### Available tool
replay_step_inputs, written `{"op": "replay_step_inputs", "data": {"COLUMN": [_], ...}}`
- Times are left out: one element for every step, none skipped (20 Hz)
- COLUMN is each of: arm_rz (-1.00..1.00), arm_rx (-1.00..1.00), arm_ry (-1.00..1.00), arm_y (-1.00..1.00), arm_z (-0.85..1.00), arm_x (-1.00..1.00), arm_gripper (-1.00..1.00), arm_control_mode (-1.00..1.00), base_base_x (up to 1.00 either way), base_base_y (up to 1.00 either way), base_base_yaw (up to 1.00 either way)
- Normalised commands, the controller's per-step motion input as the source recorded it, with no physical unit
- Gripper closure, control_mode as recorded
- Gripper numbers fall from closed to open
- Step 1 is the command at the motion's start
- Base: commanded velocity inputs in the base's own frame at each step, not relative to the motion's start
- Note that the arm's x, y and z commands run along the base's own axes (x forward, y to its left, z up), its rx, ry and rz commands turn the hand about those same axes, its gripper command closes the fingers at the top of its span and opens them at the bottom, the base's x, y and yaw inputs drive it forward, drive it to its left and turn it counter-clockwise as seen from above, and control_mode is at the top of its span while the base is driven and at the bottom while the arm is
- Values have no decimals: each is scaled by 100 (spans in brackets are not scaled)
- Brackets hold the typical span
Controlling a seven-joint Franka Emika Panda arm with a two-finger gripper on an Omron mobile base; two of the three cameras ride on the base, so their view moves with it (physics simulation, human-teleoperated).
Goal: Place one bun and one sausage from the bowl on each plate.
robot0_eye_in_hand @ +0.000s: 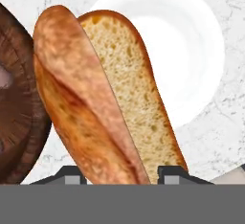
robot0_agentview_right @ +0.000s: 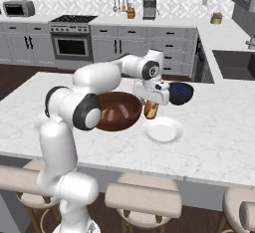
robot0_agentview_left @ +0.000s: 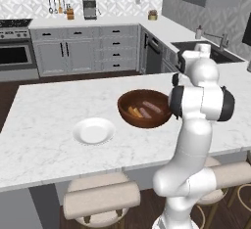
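My gripper (robot0_eye_in_hand: 122, 177) is shut on a split golden-brown bun (robot0_eye_in_hand: 105, 98), which stands up between the two fingertips (robot0_eye_in_hand: 72, 175). In the right base view the gripper (robot0_agentview_right: 151, 105) holds the bun (robot0_agentview_right: 151, 111) just above the counter, between the brown wooden bowl (robot0_agentview_right: 117, 111) and a white plate (robot0_agentview_right: 163, 130). That plate (robot0_eye_in_hand: 191, 50) lies empty behind the bun, with the bowl's rim (robot0_eye_in_hand: 19, 122) on the left. In the left base view the bowl (robot0_agentview_left: 128, 118) holds another bun (robot0_agentview_left: 133, 111) and sausages (robot0_agentview_left: 153, 107). A second empty plate (robot0_agentview_left: 94, 131) lies to its left.
A dark blue bowl (robot0_agentview_right: 180, 92) stands on the marble island (robot0_agentview_right: 219, 142) just behind the gripper. Padded stools (robot0_agentview_right: 143, 197) line the near edge. A sink (robot0_agentview_left: 206, 49) and cabinets lie beyond the island.
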Motion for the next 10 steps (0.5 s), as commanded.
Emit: {"op": "replay_step_inputs", "data": {"arm_rz": [-16,-14,-11,-9,-6,-4,-3,-2,0,0], "arm_rx": [0,0,0,0,0,0,0,0,0,0], "arm_ry": [7,6,3,1,0,0,0,0,0,0], "arm_y": [-100,-100,-100,-98,-84,-61,-53,-53,-53,-46], "arm_z": [-64,-71,-79,-82,-79,-60,-52,-50,-49,-48], "arm_x": [19,15,14,13,9,0,0,0,0,0], "arm_gripper": [100,100,100,100,100,100,100,100,100,100], "arm_control_mode": [-100,-100,-100,-100,-100,-100,-100,-100,-100,-100], "base_base_x": [0,0,0,0,0,0,0,0,0,0], "base_base_y": [0,0,0,0,0,0,0,0,0,0], "base_base_yaw": [0,0,0,0,0,0,0,0,0,0]}}
